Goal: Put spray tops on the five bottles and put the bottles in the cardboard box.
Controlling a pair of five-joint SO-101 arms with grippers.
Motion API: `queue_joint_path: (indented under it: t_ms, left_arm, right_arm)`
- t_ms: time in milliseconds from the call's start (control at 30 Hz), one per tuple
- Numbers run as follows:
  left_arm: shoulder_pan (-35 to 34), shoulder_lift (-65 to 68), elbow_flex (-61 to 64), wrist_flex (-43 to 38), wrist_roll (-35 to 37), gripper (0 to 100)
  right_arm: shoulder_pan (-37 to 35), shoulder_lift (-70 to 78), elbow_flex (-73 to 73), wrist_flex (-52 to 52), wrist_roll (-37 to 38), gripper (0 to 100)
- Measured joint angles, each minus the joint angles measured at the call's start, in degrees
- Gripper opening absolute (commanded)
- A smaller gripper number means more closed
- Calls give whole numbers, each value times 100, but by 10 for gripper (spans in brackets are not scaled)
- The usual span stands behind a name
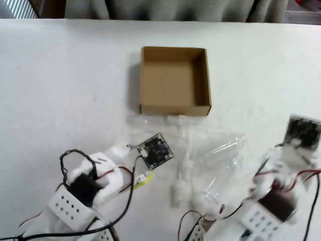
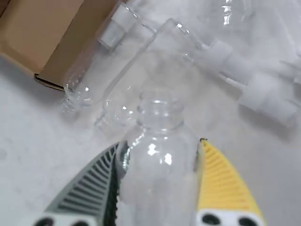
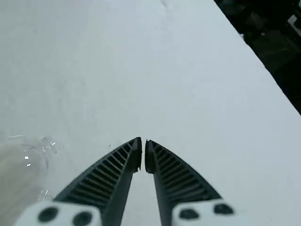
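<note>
The left pincer (image 2: pixel 157 147) is clamped on a clear bottle (image 2: pixel 159 113) — grey finger on one side, yellow on the other, the bottle's neck open. The right pincer (image 3: pixel 143 154) is closed with nothing in it, its tips all but touching above the white table (image 3: pixel 141 56). Just beyond the held bottle, more clear bottles (image 2: pixel 94 75) and white spray tops (image 2: pixel 261 92) lie loose on the table. Farthest off — the cardboard box (image 1: pixel 174 108), open-topped.

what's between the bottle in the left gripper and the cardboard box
Two loose clear bottles lie on the table between the held bottle in the left gripper and the cardboard box, close to its near wall. White spray tops lie loose there too.
</note>
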Motion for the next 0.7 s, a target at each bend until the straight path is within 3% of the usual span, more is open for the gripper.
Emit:
queue_joint_path:
  t_ms: [333,567,700]
  left_arm:
    - [-18,-62,44,-26,9,81]
    - [-255,-62,62,-246,9,81]
    - [-264,-62,308,-492,9,81]
  right_arm:
    - [334,4229,-2664,1046,-18,121]
    - [440,5600,-3393,1451,-79,124]
    - [440,5934,-3411,1442,-484,125]
